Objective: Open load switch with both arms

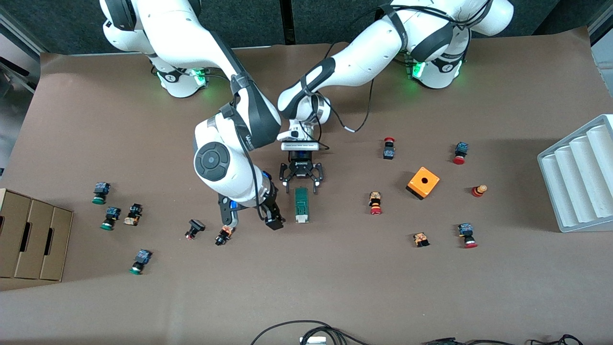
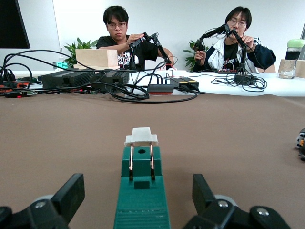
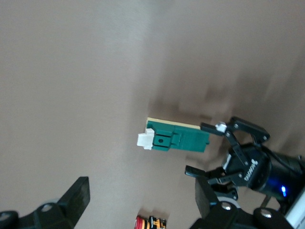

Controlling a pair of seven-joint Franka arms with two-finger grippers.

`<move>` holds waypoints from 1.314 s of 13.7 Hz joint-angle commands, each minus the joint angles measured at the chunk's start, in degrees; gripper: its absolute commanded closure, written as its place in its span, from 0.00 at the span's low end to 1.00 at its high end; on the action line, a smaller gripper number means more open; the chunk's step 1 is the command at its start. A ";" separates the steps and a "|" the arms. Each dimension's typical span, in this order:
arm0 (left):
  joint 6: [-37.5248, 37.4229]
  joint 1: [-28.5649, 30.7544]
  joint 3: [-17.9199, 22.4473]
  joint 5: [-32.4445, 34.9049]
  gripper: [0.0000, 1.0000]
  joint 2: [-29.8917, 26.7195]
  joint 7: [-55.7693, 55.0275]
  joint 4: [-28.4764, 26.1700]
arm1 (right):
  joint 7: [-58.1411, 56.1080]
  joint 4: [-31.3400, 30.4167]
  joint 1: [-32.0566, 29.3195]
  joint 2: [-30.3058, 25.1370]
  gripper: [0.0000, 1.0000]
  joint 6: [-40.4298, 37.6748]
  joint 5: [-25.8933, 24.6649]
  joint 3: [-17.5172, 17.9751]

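Note:
The load switch (image 1: 300, 205) lies flat mid-table, a narrow dark-green block whose white handle (image 1: 301, 219) points toward the front camera. My left gripper (image 1: 301, 189) is low at the switch's green end, open, one finger on each side and touching neither. In the left wrist view the switch (image 2: 141, 191) runs between the fingers (image 2: 71, 193) with its white handle (image 2: 141, 137) at the tip. My right gripper (image 1: 250, 220) hangs open and empty beside the switch, toward the right arm's end. The right wrist view shows the switch (image 3: 174, 138) and the left gripper (image 3: 209, 150).
Small pushbuttons are scattered on both sides; the closest (image 1: 224, 235) lies under the right gripper, another (image 1: 375, 202) toward the left arm's end. An orange box with a hole (image 1: 423, 182), a white ribbed tray (image 1: 579, 177) and a cardboard box (image 1: 28, 239) stand farther out.

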 commanded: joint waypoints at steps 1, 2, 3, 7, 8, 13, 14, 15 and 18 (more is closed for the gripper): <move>-0.68 0.22 -0.07 2.21 0.00 0.92 -0.95 1.13 | 4.46 3.22 0.00 3.37 0.01 -1.98 4.50 -0.88; -0.68 0.22 -0.07 3.00 0.00 1.62 -0.95 1.83 | 4.99 4.10 -0.61 4.33 0.01 -2.77 6.43 -0.96; -0.68 0.22 -0.07 3.62 0.00 2.50 -1.04 2.62 | 5.17 5.24 -1.14 5.12 0.01 -3.47 8.62 -1.14; -0.50 0.22 -0.07 3.80 0.00 3.21 -1.04 3.33 | 5.17 5.86 -3.51 7.32 0.01 -5.06 14.88 -1.05; -0.50 0.22 -0.07 4.49 0.00 3.21 -1.04 3.33 | 5.17 6.73 -4.22 8.28 0.01 -5.50 16.37 -0.97; -0.50 0.22 -0.07 5.64 0.00 3.38 -2.09 3.59 | 5.26 11.57 -5.28 15.41 0.02 -3.84 20.33 -0.70; -0.50 0.22 -0.07 6.08 0.00 3.82 -2.18 3.68 | 5.26 11.66 -5.28 15.76 0.02 -3.75 20.34 -0.70; -0.50 0.22 0.10 6.34 0.00 4.35 -2.53 3.68 | 5.26 11.66 -5.28 15.94 0.02 -3.48 20.42 -0.61; -0.59 0.13 0.72 6.52 0.00 4.96 -3.85 3.68 | 5.26 12.80 -5.36 18.04 0.03 -1.99 21.92 -0.61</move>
